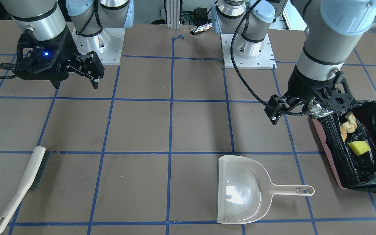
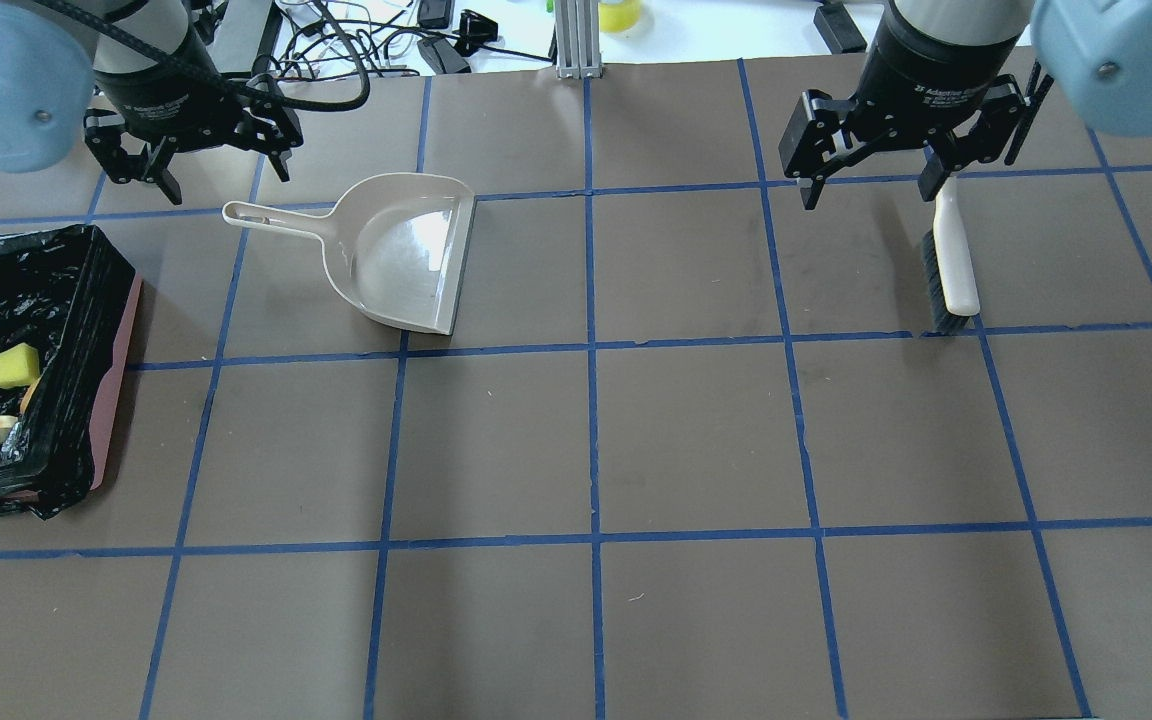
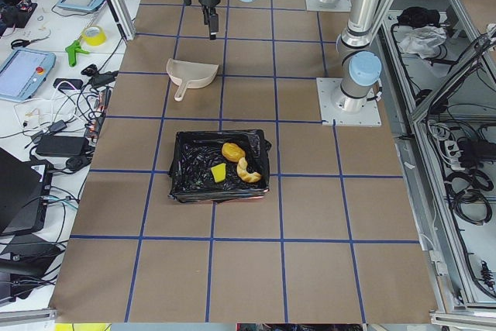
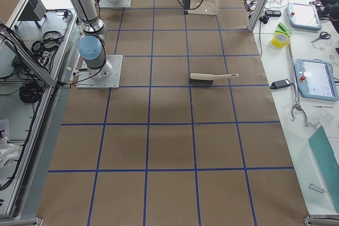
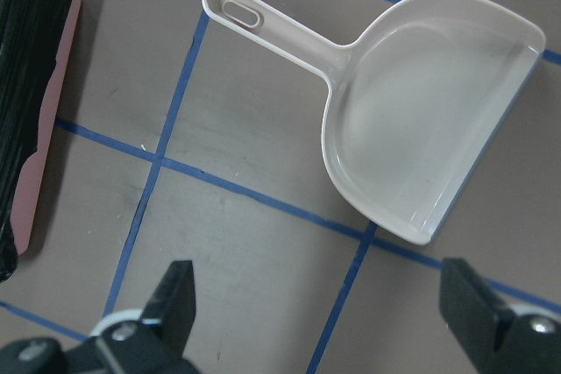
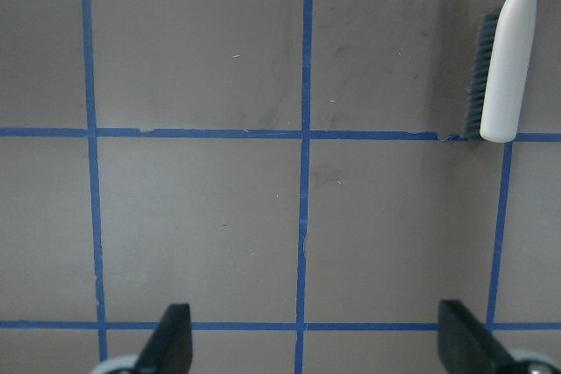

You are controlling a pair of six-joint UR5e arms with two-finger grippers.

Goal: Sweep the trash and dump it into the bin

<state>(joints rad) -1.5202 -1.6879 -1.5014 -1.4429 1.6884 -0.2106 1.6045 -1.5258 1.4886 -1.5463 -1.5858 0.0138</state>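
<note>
The brown table (image 2: 636,450) is marked into squares by blue tape lines (image 2: 591,350). 3 loose things lie on it. The bin (image 2: 121,380) sits at the robot's left end. The beige dustpan (image 2: 406,255) lies flat near it, handle toward the bin. The brush (image 2: 954,260) lies on its side well apart, at the right end. 2 metal base plates (image 1: 113,49) sit along the robot's edge.

Not much to read here. We can just make out small white print on the black right wrist collar (image 2: 946,92), which looks like "Adaptive" plus more. The same print on the left wrist collar (image 2: 161,100) is too blurry for us.
</note>
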